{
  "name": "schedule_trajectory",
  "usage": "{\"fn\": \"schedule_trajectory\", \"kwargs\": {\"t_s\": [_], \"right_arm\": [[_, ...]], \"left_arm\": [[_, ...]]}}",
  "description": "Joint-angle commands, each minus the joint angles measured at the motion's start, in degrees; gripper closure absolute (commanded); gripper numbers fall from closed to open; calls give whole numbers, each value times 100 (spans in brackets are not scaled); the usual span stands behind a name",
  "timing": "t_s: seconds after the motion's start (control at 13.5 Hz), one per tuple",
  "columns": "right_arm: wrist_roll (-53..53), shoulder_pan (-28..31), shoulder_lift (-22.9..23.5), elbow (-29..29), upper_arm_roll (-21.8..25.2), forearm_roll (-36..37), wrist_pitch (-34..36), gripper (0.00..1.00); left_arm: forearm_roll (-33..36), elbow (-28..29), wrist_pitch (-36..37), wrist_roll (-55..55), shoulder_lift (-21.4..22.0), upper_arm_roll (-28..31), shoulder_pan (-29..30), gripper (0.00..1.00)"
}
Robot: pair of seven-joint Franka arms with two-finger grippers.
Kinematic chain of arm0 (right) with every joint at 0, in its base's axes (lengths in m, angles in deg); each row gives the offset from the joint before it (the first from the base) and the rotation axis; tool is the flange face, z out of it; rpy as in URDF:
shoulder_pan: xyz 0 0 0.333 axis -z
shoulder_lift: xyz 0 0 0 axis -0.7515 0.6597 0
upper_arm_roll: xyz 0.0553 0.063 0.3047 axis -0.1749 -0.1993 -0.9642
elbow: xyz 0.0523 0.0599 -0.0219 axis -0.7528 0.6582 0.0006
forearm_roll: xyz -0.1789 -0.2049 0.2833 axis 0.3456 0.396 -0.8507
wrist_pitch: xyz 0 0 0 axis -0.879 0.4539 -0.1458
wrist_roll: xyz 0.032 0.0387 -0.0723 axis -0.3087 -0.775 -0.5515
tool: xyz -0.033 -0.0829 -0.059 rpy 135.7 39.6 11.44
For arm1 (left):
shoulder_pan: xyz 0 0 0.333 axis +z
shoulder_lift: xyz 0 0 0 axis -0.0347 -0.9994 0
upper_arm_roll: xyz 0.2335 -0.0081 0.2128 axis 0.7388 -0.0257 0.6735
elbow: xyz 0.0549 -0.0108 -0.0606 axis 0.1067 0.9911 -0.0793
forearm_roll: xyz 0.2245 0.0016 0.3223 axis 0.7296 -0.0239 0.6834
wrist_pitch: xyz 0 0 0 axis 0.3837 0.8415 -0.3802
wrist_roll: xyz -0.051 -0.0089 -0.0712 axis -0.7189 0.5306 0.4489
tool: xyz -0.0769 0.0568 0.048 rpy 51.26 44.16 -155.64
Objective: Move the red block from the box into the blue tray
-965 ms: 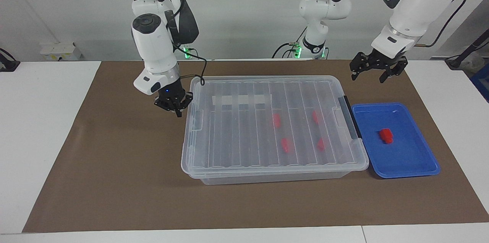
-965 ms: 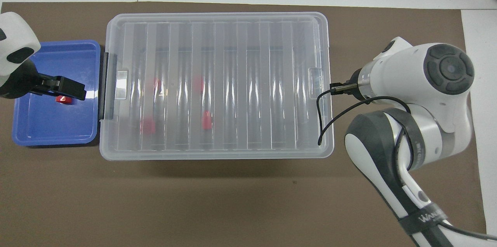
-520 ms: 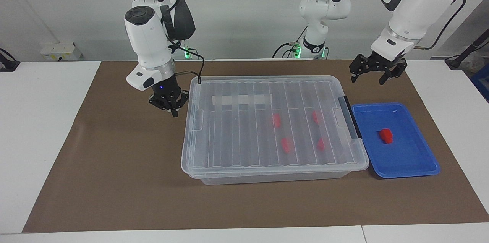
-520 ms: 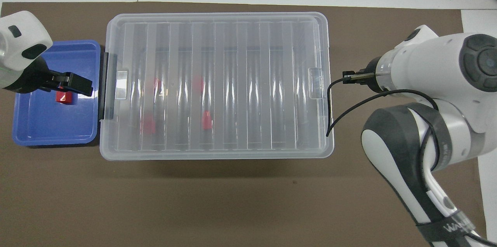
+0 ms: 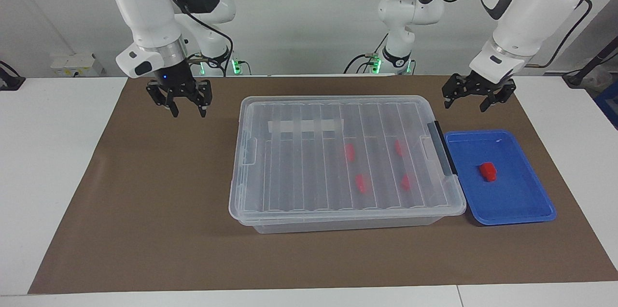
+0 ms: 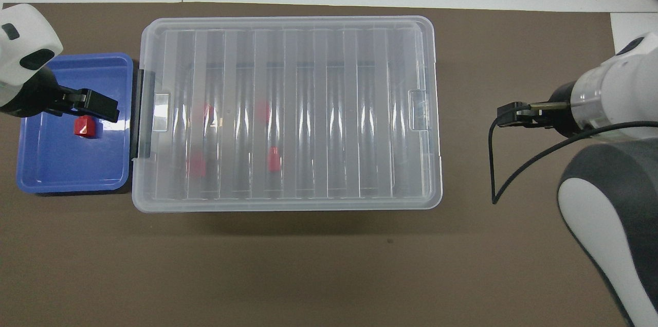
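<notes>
One red block (image 5: 488,171) lies in the blue tray (image 5: 526,208) at frame right, beside the lidded box (image 5: 289,210) holding four more. Both pincers, left (image 5: 473,96) at upper right and right (image 5: 184,102) at upper left, hang wide and empty over the surface (image 5: 145,230), suggesting delivery is complete.

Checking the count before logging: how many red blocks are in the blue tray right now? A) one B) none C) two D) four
A: a single red block lies in the blue tray; four more show through the closed lid of the box.
</notes>
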Motion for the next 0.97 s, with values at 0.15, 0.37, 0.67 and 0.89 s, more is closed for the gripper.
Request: {"fn": "schedule_trajectory", "kwargs": {"t_s": [0.15,0.37,0.67,0.89], "right_arm": [[69,51,-169,-250,107,-47,718,0],[51,148,6,-670,107,-11,931,0],[51,245,287,-1084,107,-82,922,0],[60,219,148,-832,107,-99,1009,0]], "left_arm": [[69,-116,98,-31,35,111,-86,0],[78,34,124,-31,175,103,-77,0],[69,87,115,-31,202,103,-69,0],[78,87,115,-31,202,103,-77,0]]}}
